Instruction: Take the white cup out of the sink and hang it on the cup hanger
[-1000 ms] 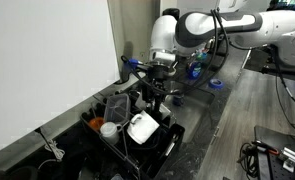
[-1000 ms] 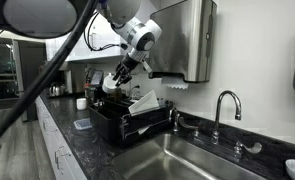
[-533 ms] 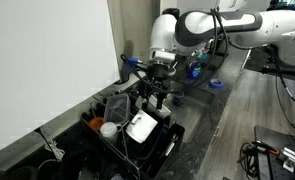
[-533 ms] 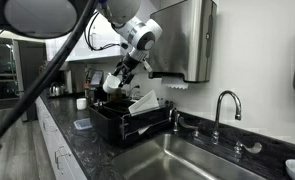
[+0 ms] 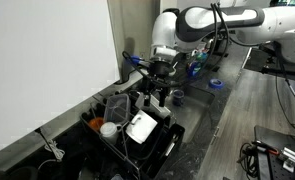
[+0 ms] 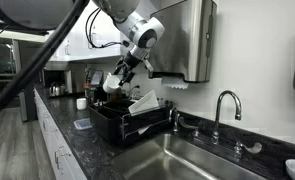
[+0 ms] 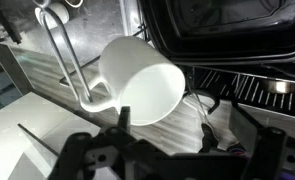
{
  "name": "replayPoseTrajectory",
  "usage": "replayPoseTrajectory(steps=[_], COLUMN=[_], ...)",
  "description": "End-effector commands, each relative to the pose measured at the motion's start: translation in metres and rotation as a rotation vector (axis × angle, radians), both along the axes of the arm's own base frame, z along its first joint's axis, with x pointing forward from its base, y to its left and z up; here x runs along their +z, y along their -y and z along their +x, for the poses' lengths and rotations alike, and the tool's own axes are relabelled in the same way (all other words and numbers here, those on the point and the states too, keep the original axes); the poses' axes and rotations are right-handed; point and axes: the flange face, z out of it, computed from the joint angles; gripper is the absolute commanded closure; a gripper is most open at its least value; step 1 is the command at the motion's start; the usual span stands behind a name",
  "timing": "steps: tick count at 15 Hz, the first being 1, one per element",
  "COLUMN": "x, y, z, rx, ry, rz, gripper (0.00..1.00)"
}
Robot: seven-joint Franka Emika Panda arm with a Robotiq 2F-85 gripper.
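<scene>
The white cup hangs on its side on the wire cup hanger in the wrist view. My gripper is open just behind the cup. Its dark fingers stand wide apart and hold nothing; the left one lies across the cup's rim in the picture. In an exterior view the cup shows above the left end of the dish rack, with the gripper right beside it. The sink lies to the right of the rack. The cup can be made out under the gripper in an exterior view.
The black dish rack holds a white square container and other dishes. A faucet stands behind the sink. A steel dispenser hangs on the wall above. The dark counter runs along the wall.
The gripper's jaws have opened and let go of the cup, which stays on the hanger. The arm has lifted slightly.
</scene>
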Motion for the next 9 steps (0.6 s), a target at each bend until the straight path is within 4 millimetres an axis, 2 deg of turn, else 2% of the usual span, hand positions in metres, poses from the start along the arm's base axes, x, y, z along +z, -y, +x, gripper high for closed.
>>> replayPoseTrajectory(steps=[1,5,9], x=[0.025,0.049,0.070], y=[0.011,0.022,0.047], z=[-0.015,-0.029,-0.040], rx=[0.004,-0.029,-0.203], ry=[-0.032,-0.065,-0.099], rz=[-0.062,-0.101,-0.135], gripper=[0.00,0.00,0.00])
